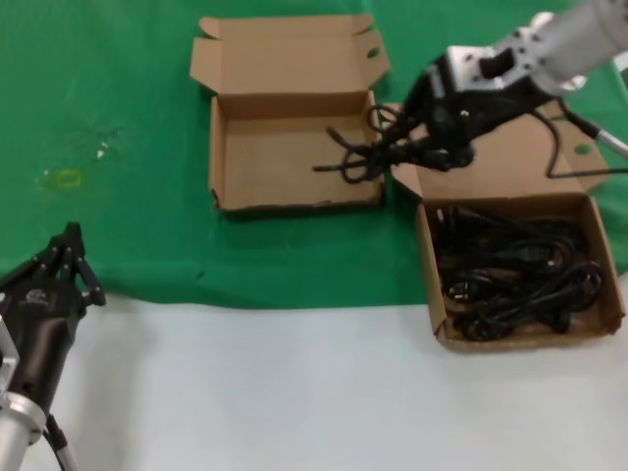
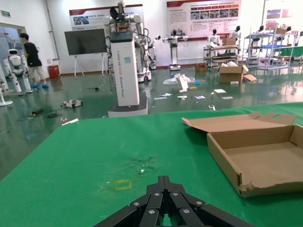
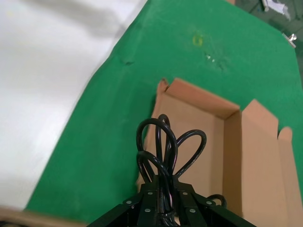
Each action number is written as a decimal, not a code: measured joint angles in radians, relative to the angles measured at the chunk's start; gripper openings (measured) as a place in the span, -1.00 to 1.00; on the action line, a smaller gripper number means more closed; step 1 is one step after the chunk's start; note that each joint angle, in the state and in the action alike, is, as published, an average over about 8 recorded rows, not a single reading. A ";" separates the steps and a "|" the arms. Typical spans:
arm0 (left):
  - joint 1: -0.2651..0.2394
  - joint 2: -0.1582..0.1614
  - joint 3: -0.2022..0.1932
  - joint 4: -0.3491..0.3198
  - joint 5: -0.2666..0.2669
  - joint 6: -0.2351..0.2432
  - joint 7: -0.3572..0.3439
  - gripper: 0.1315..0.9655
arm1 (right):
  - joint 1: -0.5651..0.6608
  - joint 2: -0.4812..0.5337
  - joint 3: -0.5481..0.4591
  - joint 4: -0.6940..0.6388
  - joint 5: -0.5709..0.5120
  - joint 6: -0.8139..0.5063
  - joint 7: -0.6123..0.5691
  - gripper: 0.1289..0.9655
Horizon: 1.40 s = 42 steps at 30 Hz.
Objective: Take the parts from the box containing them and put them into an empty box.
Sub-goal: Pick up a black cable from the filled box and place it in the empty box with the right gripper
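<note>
We see the right gripper (image 1: 417, 147) clamped on one black power cord (image 1: 358, 157), held in the air over the right wall of the empty box (image 1: 294, 196). Cord loops dangle from the fingers and reach left over that box's floor; we can't tell if any loop touches the cardboard. In the right wrist view the same cord (image 3: 165, 146) bulges out of the closed right gripper (image 3: 165, 201), with the empty box (image 3: 199, 137) below it.

The empty box sits on the green mat (image 1: 118, 118), toward the far edge of the table, roughly centre, with its short lid panel folded back away from the robot. No cords lie on its floor yet.

The box containing the parts (image 1: 432, 294) sits just right of it and nearer the robot, its front half resting on the bare white tabletop (image 1: 294, 392). We see a tangled pile of cords (image 1: 515, 270) inside it.

The left gripper (image 1: 69, 260) is parked near the left edge of the table, at the border between mat and white surface, well apart from both boxes. Its fingers meet at the tips and hold nothing; the left wrist view shows the left gripper (image 2: 163, 182) the same, with the empty box (image 2: 255, 161) off to one side.
</note>
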 joint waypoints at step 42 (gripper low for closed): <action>0.000 0.000 0.000 0.000 0.000 0.000 0.000 -0.97 | 0.028 -0.294 -0.497 -0.313 0.563 0.526 -0.149 -0.86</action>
